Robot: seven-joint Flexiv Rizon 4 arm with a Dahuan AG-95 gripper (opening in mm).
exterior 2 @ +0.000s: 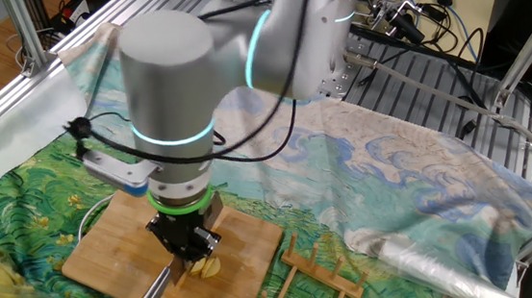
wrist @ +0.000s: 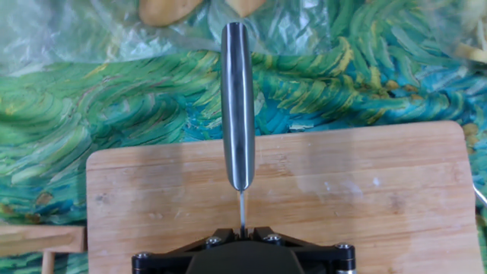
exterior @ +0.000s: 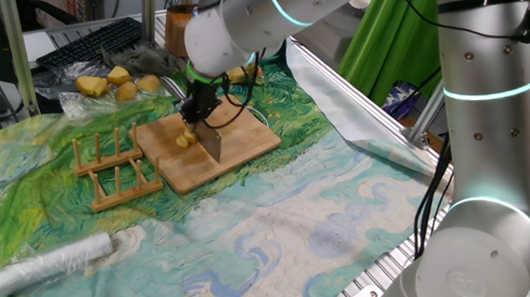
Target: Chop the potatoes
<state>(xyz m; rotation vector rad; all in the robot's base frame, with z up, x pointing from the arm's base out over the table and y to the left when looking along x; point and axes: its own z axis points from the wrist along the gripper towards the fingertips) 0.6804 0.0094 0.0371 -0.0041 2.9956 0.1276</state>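
Your hand point(exterior: 198, 109) is clamped on the knife point(wrist: 238, 106), jaws tight on it, blade edge down on the board point(exterior: 246, 145). Potatoes point(exterior: 186, 139) sit mid-board, a little yellow cluster touching the blade's side, right under your hand. Rack point(exterior: 117, 168) lies just beside the board; whole potatoes point(exterior: 120, 82) rest well apart, back on the counter point(exterior: 299, 230).

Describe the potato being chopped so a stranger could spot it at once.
Find the wooden cutting board on the green painted cloth. Beside the knife in the gripper lies the potato piece, small and pale yellow. The whole potatoes behind are bigger, browner and off the board.
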